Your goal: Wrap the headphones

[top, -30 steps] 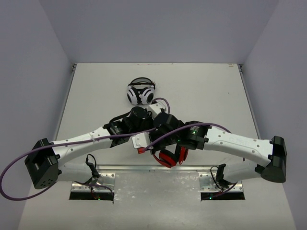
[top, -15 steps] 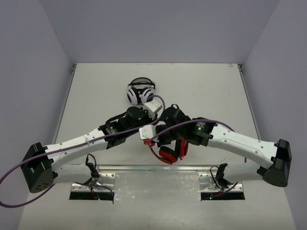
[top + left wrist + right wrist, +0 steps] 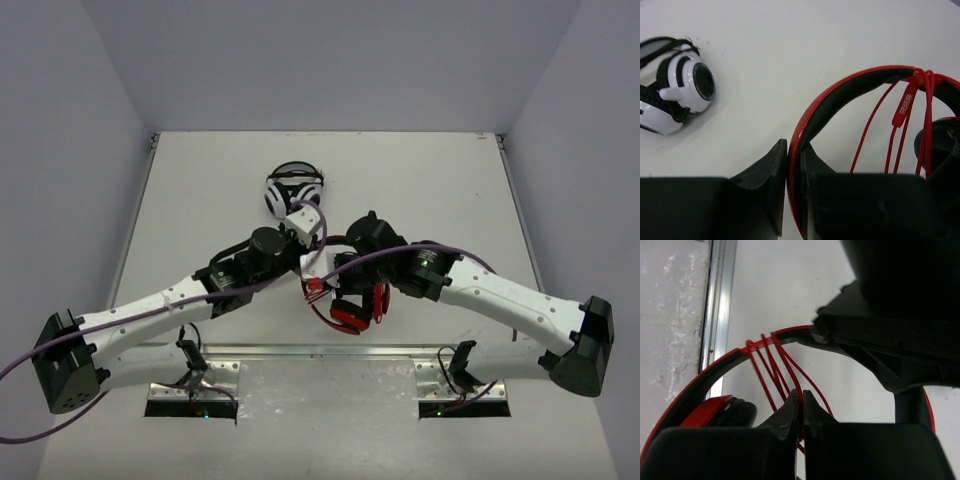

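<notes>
Winding is in hand: at the front middle of the white bench (image 3: 430, 180), the left claw (image 3: 794, 156) pinches the headband of the red over-ear headphones (image 3: 840, 90), the right claw (image 3: 800, 401) pinches their thin red cable (image 3: 903, 105), already looped there; next, probably, another taut turn.

White-and-black headphones (image 3: 293, 192) — far-centre, white table (image 3: 430, 180)

The headphones (image 3: 832, 94) have a glossy red plastic headband lined with matt black padding, and the black ear cushion looks soft with a faint sheen. Their cable (image 3: 904, 106) is a thin, smooth, rubbery red cord. The white-and-black headphones (image 3: 685, 85) are shiny hard plastic. The table (image 3: 790, 45) is smooth matt white, with a brushed metal rail (image 3: 719, 305) along its near edge. The left gripper (image 3: 793, 167) has matt black plastic fingers (image 3: 765, 180).
</notes>
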Controlling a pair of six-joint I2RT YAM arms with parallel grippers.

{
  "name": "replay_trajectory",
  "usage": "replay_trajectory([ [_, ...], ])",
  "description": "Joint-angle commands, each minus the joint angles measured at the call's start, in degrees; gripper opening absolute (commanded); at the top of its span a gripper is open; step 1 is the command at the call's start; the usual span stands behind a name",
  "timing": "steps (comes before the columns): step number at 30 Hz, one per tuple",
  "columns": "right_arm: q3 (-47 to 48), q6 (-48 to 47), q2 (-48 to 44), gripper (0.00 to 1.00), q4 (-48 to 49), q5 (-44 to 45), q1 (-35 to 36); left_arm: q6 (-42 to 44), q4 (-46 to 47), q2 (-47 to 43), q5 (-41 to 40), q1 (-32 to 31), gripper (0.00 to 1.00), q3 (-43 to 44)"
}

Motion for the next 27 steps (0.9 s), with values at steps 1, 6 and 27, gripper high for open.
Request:
replay_trajectory([
  [1,1.49,4.79,1.02,0.02,2.11,3.71,-3.9,0.68,6.8,-3.75,-1.86,-0.94,0.01,0.02],
  [6,2.64,6.55,1.9,0.02,2.9,3.8,-5.93,0.95,8.03,-4.1,-3.62,-1.03,0.0,-0.68],
  [27,4.04,12.0,4.1,0.13,7.12,-3.84,-10.06,-0.28,2.94,2.57,-7.4,-1.2,0.0,3.0],
])
